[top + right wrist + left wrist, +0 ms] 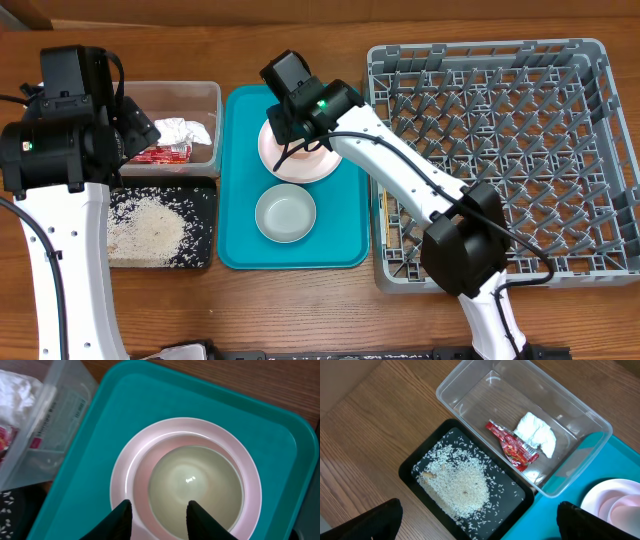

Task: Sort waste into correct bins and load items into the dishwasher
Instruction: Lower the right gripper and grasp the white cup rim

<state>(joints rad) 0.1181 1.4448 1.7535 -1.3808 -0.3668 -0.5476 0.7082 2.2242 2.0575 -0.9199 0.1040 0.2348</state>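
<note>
On the teal tray (345, 235) a pale pink plate (252, 477) carries a white-pink bowl (200, 485). My right gripper (159, 506) hangs over them, also seen from overhead (290, 140). Both fingers are above the bowl, with a gap still between them. A grey-green bowl (285, 213) sits nearer the tray's front. My left gripper (480, 506) is wide open and empty above the black tray (415, 467) of rice (460, 482). The clear tub (470, 380) holds the napkin (536, 434) and red wrapper (512, 445).
The big grey dish rack (520, 150) fills the right side of the table, touching the teal tray's right edge. Tub and black tray (205, 200) stand against the teal tray's left edge. Bare wood lies along the front.
</note>
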